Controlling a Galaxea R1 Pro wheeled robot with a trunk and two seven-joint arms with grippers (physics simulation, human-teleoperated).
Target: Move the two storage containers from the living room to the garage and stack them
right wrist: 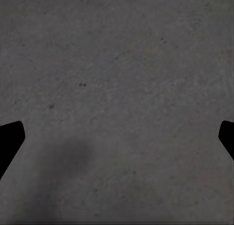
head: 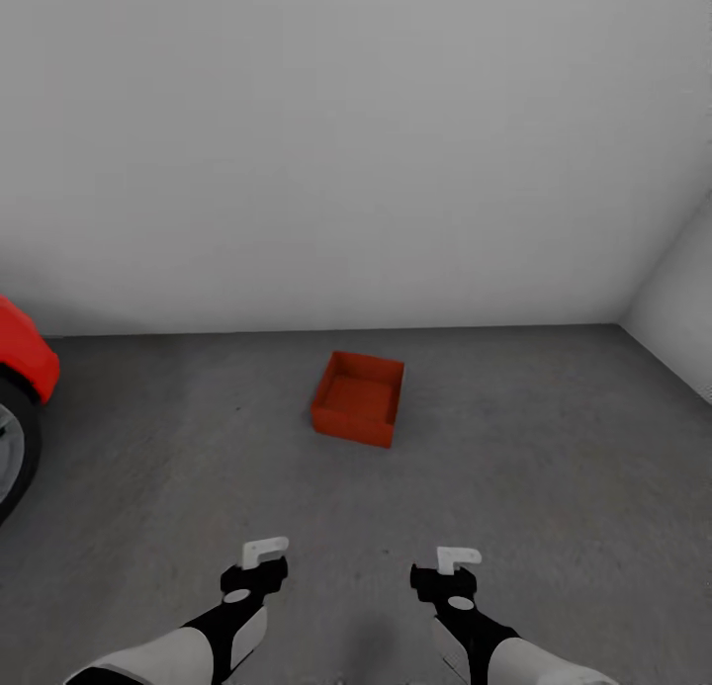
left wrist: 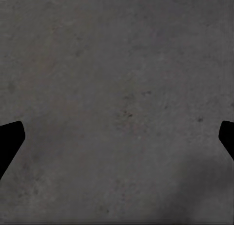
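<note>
One orange-red storage container [head: 360,397] already set on the garage's concrete floor [head: 554,448], open side up, near the grey wall [head: 356,151] and well apart from the red car [head: 22,354]. Left gripper [head: 265,554] and right gripper [head: 457,558] spread wide, holding nothing, hanging over bare concrete. Probably half done: second container yet to be fetched and stacked on this one.

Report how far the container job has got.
Done: one storage container sits upright and open on the garage floor, near the wall, with the red car off to the left. In hand: nothing; the left gripper and right gripper hang open over bare concrete. Left: nothing is stacked on the container yet, so the other one must be brought and set on top.
</note>
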